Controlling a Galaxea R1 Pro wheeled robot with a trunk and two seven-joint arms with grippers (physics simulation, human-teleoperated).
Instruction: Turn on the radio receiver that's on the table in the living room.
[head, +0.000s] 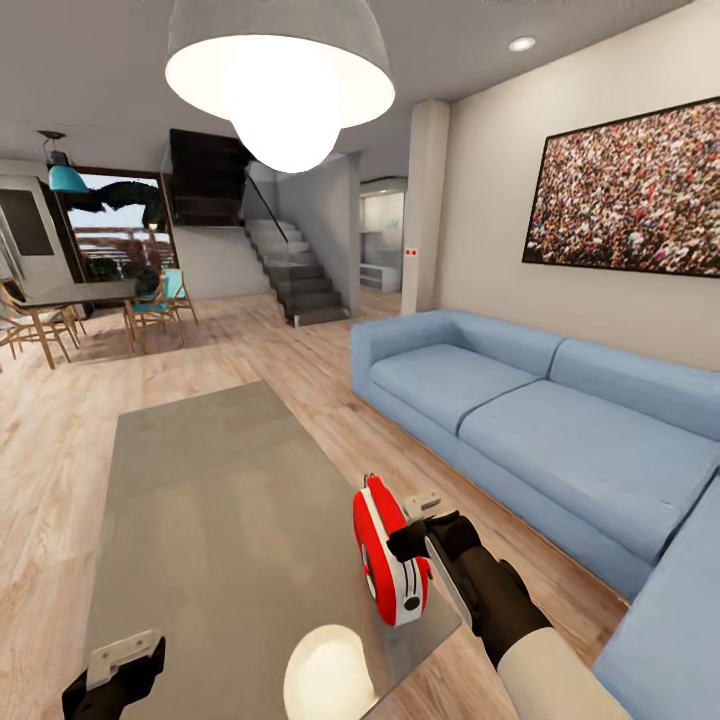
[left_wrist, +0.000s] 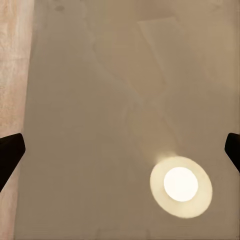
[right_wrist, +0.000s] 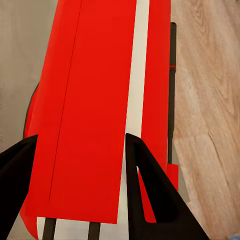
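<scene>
1 radio receiver (head: 391, 556), prob. in right hand (head: 418, 541)

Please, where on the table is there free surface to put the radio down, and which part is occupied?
The table top is bare from its far end down to the lamp reflection, and across to the left end effector at the near left corner. The near right edge is crowded: the right end effector is at the radio receiver there.

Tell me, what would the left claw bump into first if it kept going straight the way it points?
Probably the table. The left claw looks open and points at its bare glossy top, with nothing between them, beside the lamp's bright reflection.
</scene>
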